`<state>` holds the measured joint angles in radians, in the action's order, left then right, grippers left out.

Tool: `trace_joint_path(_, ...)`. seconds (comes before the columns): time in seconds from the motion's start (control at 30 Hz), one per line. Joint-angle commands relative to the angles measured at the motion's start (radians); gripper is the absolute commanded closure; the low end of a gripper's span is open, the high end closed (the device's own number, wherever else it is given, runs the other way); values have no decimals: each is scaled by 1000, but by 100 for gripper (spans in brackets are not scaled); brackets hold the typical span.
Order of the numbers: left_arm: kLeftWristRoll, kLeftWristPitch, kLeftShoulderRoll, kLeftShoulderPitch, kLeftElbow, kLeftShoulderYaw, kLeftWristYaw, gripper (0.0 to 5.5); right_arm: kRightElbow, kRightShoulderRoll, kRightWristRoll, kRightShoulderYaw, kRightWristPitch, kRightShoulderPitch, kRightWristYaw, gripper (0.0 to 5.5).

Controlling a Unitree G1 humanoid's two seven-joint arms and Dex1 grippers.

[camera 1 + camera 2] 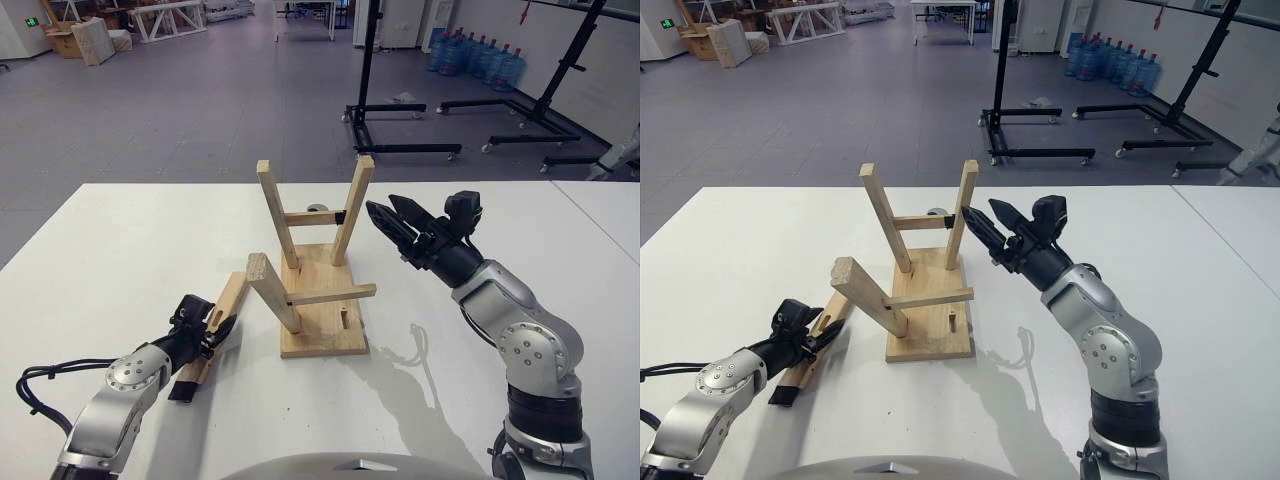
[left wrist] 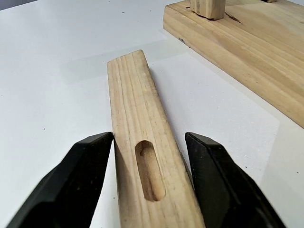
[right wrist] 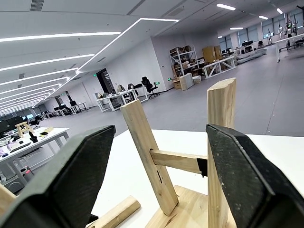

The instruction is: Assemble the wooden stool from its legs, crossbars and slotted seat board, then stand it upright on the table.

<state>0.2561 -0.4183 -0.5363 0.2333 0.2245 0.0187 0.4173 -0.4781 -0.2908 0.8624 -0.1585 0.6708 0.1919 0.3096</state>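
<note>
Here's the white tabletop (image 1: 120,250) — broad and flat, running right across the foreground. Sitting flat on it, about the middle, is the pale rectangular wooden seat board (image 1: 318,340), with its long side running away from the robot and one short slot open on its upper face near the right edge. Off the board's left side lies a loose pale wooden leg (image 1: 232,292), flat on the surface with an oval slot facing up. It's angled so its far end is closest to the board — near, not touching. Behind the board a small dark grey object (image 1: 318,208) rests on the tabletop, too hidden to identify. On the right, a second white tabletop (image 1: 610,215) butts up alongside.
</note>
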Motion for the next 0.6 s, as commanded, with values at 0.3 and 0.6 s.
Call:
trace_joint_path(0.3,630,43,-80,-203,156,-386,399,396,66,-118,472,-156,113,155,165,198)
trace_joint_path(0.6,398,-186,-203,-206,192,-319,141,454,21,-95,457,-115,68,104,103,198)
